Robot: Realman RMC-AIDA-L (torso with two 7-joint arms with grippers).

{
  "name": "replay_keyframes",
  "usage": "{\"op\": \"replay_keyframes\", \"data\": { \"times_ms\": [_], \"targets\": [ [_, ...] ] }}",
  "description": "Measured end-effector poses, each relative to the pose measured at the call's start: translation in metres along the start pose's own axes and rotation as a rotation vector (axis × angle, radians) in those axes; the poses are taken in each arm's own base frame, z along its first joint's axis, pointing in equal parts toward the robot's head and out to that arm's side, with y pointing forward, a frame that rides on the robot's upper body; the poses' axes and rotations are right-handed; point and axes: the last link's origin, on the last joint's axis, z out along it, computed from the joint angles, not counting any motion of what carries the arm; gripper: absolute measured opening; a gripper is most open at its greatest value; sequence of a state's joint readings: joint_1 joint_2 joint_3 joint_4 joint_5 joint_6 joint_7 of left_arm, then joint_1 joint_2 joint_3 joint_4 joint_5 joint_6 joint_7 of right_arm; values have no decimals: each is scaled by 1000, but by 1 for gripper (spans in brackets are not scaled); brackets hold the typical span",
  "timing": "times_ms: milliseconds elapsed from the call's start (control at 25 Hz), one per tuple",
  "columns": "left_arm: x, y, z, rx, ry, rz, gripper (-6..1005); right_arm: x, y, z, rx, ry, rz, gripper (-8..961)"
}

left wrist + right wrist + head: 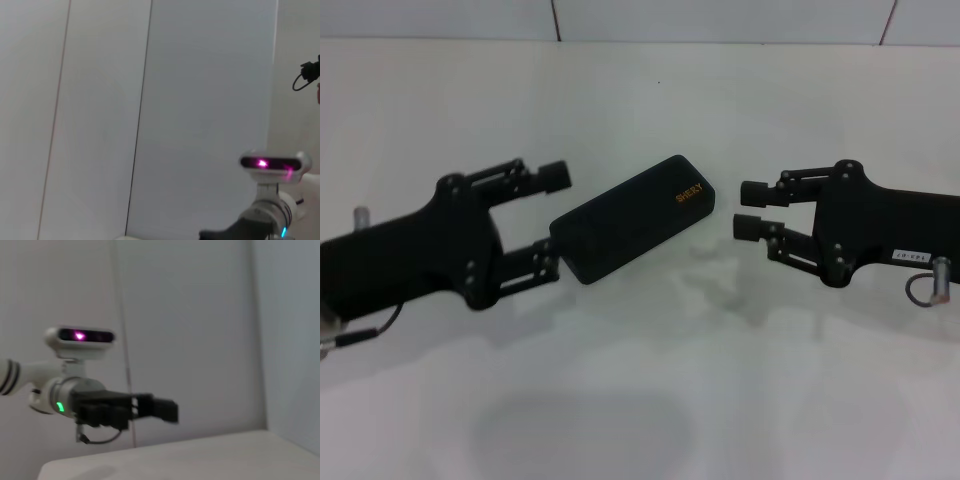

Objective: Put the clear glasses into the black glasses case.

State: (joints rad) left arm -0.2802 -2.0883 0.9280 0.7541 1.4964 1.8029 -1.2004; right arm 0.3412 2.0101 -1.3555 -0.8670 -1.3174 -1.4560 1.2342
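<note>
My left end effector (556, 220) gapes wide at one end of the shut black glasses case (632, 217); right end effector (748, 209) hangs part-open, empty, beyond the other. I'd steady it, then lift its lid squarely.

There was one black glasses case (632, 217), shut, on one tabletop (640, 400), and two hands: left hand (556, 220), right hand (750, 209).

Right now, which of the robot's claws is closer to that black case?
The left gripper: its open fingers are high above the table, by the black glasses case's near end. The right gripper, also open, sits apart from the lettered end.
</note>
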Motion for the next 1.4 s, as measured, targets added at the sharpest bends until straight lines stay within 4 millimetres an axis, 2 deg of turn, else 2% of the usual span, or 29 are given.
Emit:
{"op": "replay_keyframes", "data": {
  "times_ms": [120,320,520,960,1400],
  "targets": [
    [-6,6,-9,14,-5,-23,667,-5,4,2,-29,-12,-50,244],
    [-16,17,-21,47,-8,-36,666,-8,8,3,-77,-7,-101,390],
    [-31,28,-29,91,27,-7,665,-3,11,3,-91,16,-111,609],
    [-41,36,-32,97,25,-8,664,11,23,7,-150,62,-89,636],
    [-44,39,-32,87,10,-24,665,13,24,7,-148,70,-85,636]
  ]
}}
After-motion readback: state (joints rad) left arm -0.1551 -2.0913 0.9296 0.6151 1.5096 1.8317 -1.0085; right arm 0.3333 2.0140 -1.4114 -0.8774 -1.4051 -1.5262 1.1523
